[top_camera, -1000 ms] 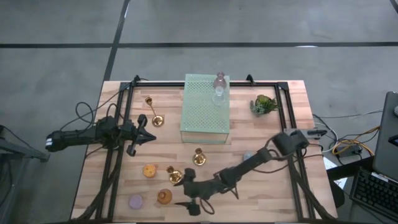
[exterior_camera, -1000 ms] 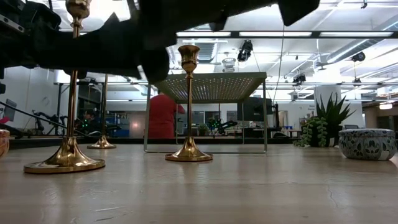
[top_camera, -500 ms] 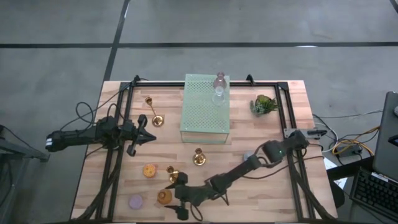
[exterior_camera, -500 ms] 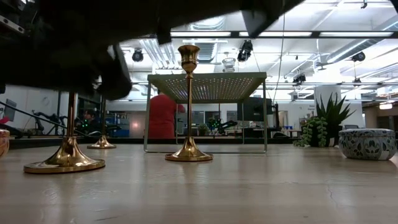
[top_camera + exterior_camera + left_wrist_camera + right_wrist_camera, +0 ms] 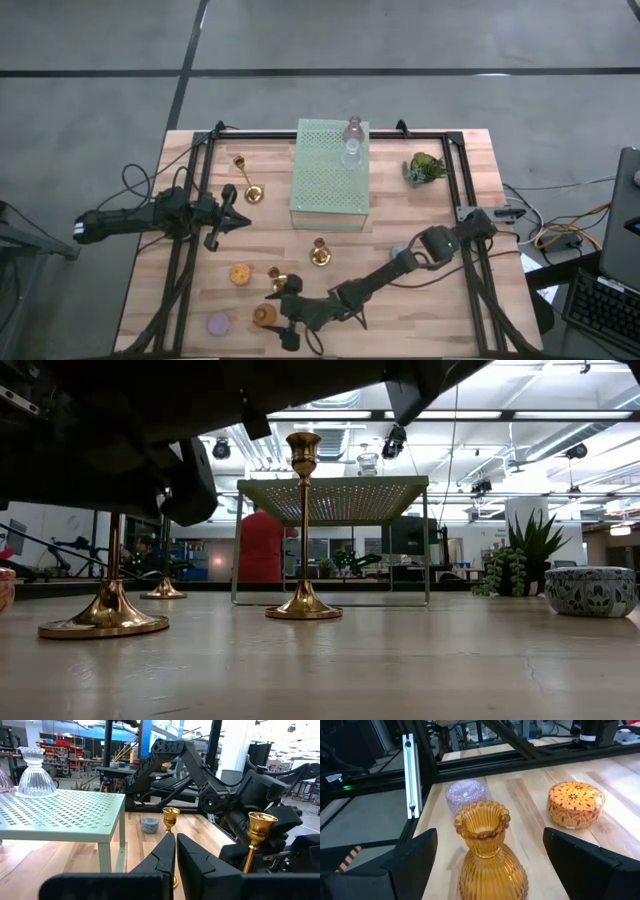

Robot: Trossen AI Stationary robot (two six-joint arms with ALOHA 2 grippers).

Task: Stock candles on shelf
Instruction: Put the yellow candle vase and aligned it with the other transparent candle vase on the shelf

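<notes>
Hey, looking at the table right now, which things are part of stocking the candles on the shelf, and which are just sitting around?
Part of the job:
- amber candle, between the right gripper's open fingers
- lilac candle
- orange candle
- clear candle, already on the shelf

Just lying about:
- brass candlesticks
- small green plant
- black frame
- left gripper, waiting with fingers shut

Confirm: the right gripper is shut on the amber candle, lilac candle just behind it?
Not shut. In the right wrist view the right gripper is open, its fingers standing wide on either side of the amber candle. The lilac candle does sit just behind it.
</notes>
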